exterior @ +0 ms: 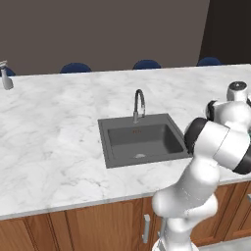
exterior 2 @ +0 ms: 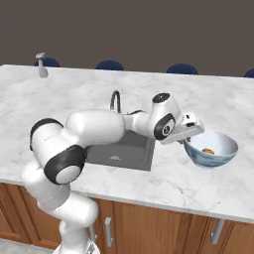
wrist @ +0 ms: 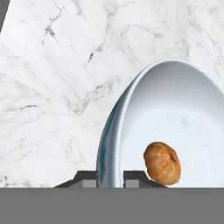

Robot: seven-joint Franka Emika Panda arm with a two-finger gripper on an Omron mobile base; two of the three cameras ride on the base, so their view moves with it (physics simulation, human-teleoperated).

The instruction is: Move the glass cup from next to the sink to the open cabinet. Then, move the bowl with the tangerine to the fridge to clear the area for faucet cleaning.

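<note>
At three o'clock of the sink (exterior 2: pixel 126 149), your gripper (wrist: pixel 110 177) pinches the bowl (exterior 2: pixel 211 149) rim. You see the tangerine (wrist: pixel 162 162) inside, fingers (wrist: pixel 133 177) narrow.

- The tabletop (exterior: pixel 59 142) looks to me like polished white marble with grey veins.
- I see the sink (exterior: pixel 142 142) as matt dark grey, smooth-walled.
- The faucet (exterior: pixel 139 105) reads as dark metal with a faint sheen.
- The bowl (exterior 2: pixel 211 149) seems glazed ceramic, smooth, pale inside, blue-green outside.
- The tangerine (wrist: pixel 162 162) has a dull, slightly rough orange skin.
- My fingers (wrist: pixel 135 177) look like matt dark plastic.
- The drawer fronts (exterior 2: pixel 163 223) are warm wood with silvery metal handles.
</note>
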